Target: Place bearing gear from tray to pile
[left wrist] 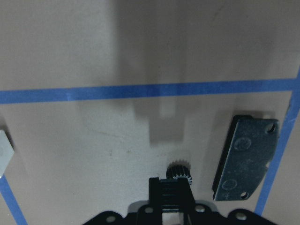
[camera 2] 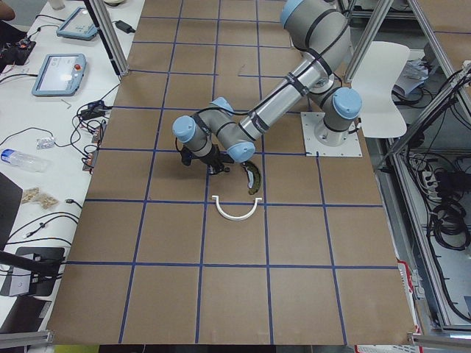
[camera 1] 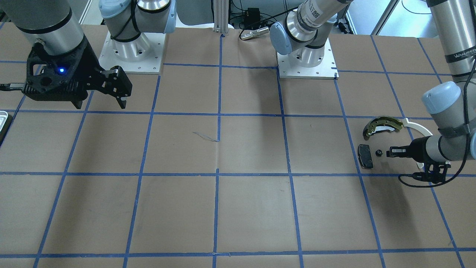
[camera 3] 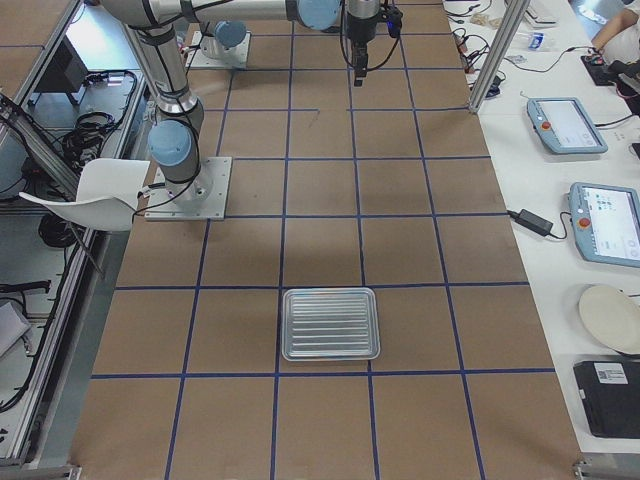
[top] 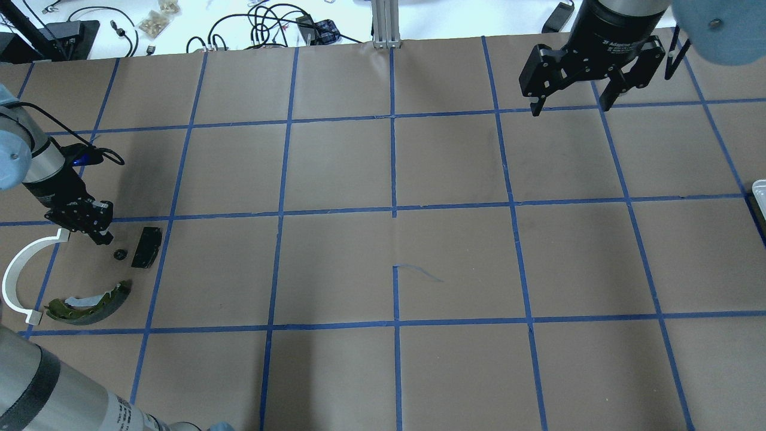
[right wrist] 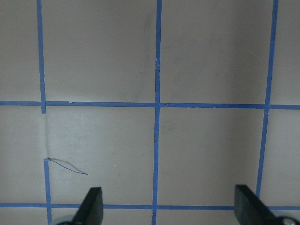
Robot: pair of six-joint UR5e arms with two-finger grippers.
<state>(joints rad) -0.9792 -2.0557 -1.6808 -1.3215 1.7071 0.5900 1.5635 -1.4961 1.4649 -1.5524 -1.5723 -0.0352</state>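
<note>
Logging small black toothed bearing gear [camera 1: 378,152] lying on brown paper-covered desk [camera 1: 253,212] with blue tape grid, inside the pile and well apart from ribbed silvery-white rimmed tray [camera 3: 285,325]. Sits between dark rectangular brake pad [camera 1: 365,156] and left claw [camera 1: 388,152], just beside both. Reads as round from above; shows no long axis, and is too small to tell which way it points. Shows teeth in left wrist view only, lower edge hidden behind claw tips, so cannot tell contact.

Left claw: closed, gripping a small dark thing, tips aimed at gear. Right claw [top: 570,109]: spread wide, empty, over bare grid.

Shows whole tray only from right-end camera; elsewhere cut to a sliver at frame edge.

Also in pile: olive-gold curved brake shoe [camera 1: 386,121] and thin white half-ring strip [camera 1: 420,128], strip partly covered by left arm in front view.
</note>
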